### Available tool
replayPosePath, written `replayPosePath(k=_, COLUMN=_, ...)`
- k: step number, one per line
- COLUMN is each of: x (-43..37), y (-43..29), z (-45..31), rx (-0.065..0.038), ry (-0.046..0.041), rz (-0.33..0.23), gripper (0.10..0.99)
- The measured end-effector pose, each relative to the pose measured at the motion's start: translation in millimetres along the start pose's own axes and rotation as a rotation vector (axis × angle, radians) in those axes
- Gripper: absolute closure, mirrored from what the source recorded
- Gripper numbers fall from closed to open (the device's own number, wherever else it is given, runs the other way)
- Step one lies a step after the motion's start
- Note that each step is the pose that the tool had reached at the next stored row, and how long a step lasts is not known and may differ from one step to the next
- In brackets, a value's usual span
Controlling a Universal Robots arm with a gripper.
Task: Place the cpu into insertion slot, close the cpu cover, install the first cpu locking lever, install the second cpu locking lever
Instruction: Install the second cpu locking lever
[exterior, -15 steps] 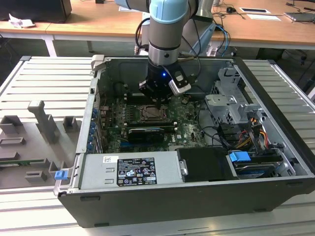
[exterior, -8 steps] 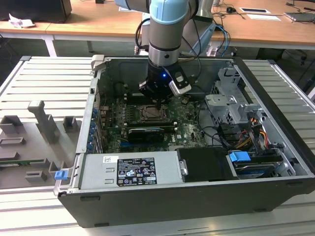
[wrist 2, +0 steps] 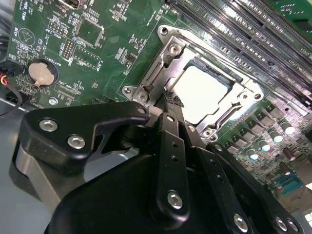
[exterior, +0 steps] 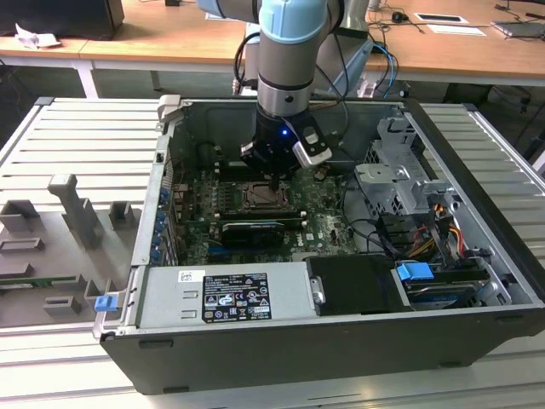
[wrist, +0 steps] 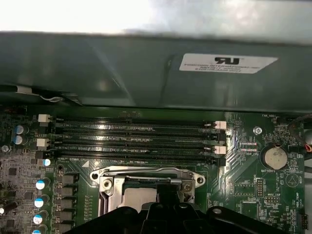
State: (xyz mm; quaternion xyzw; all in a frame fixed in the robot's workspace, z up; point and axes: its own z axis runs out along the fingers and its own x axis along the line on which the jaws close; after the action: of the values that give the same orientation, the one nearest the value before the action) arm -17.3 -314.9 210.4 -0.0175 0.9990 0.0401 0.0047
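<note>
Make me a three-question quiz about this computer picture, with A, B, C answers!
1. Where is the cpu?
A. On the grey table outside the case
B. In the insertion slot
C. On top of the blue clip

2. What colour is the circuit board around the slot?
A. Green
B. Red
C. White

3. How is the cpu cover sitting?
A. Taken off and lying outside the case
B. Standing straight up
C. Lying flat around the cpu

Answers:
1 B: in the second wrist view, the pale square chip sits inside the metal-rimmed socket.
2 A: the board is green in both wrist views.
3 C: the silver frame lies flat, and the chip shows through its window.
</note>
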Motion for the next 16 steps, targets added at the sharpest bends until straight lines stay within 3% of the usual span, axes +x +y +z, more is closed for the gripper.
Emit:
replayPosePath(k=7, x=0.0, y=-1.3, z=-5.0, rx=0.000, ry=0.0000, rz=0.000, gripper=0.980)
replayPosePath(k=16, x=0.3, y=-9.5, z=-5.7, rx=0.000, ry=0.0000, rz=0.000, gripper=0.980)
